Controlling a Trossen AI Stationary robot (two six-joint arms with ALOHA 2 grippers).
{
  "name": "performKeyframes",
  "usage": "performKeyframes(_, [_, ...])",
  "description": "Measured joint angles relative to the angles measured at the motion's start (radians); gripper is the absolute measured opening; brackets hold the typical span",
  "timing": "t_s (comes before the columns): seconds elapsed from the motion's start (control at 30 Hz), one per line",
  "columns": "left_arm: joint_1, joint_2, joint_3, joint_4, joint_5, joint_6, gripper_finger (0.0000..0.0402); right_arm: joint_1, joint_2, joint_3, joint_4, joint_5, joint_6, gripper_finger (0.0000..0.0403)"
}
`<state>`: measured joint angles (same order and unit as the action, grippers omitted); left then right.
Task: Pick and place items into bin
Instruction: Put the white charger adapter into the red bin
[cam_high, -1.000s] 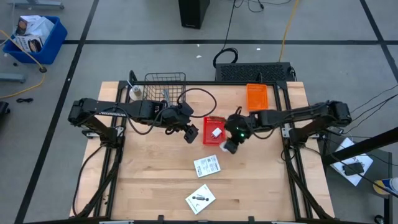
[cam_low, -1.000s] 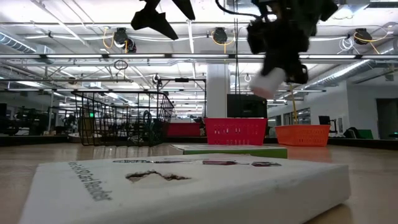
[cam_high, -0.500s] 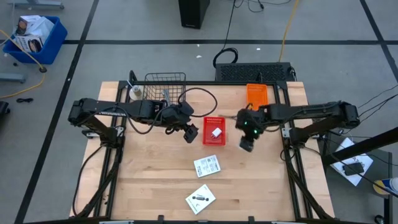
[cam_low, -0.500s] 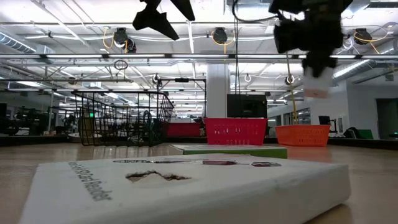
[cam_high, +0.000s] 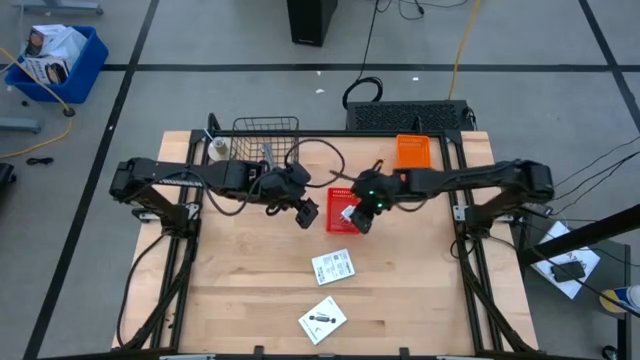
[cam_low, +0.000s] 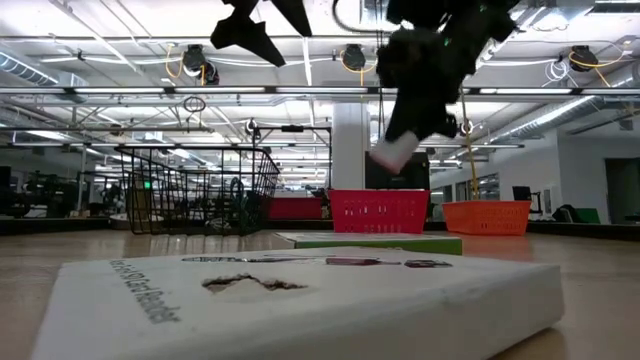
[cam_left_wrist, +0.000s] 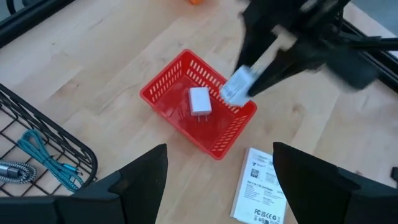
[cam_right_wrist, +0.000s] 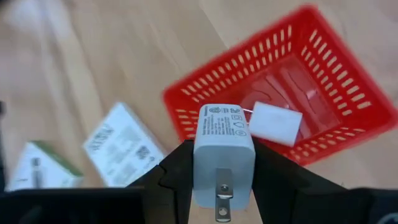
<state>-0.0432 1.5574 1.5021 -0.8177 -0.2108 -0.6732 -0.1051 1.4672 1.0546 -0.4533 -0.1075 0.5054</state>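
My right gripper is shut on a small white charger block just above the right side of the red basket at mid-table. A second white block lies flat on the basket's floor. My left gripper hangs open and empty just left of the basket. Two flat white printed packets lie flat on the table nearer the front edge. A teal cord and a grey metal piece lie in the black wire basket. My right gripper pinches the white block by its two opposite side faces between its two fingers. The end with the metal prongs points back toward the wrist. The block is lifted clear and tilted, above the red basket's rim.
An orange bin stands at the back right, beside the right arm. The black wire basket stands at the back left, with a white bottle next to it. Bare wood lies at the front left and right of the packets.
My right gripper, still shut on the white block, has swung toward the table's right edge and then back left. It now stands over the red basket's right side. The left gripper has kept still.
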Motion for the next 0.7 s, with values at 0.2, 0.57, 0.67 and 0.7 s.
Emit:
performKeyframes(0.2, [-0.003, 0.0, 0.0, 0.001, 0.008, -0.01, 0.0292, -0.022, 0.096, 0.0, 0.012, -0.005, -0.046, 0.0121])
performKeyframes(0.57, [0.003, 0.0, 0.0, 0.005, 0.0, -0.007, 0.0292, -0.046, 0.176, 0.0, 0.08, -0.079, -0.071, 0.0137])
performKeyframes(0.67, [0.004, 0.0, 0.0, 0.006, 0.0, -0.007, 0.0292, -0.046, 0.176, 0.0, 0.1, -0.078, -0.07, 0.0157])
performKeyframes(0.7, [0.006, 0.0, 0.0, 0.007, 0.0, -0.006, 0.0292, -0.046, 0.176, 0.0, 0.111, -0.078, -0.07, 0.0165])
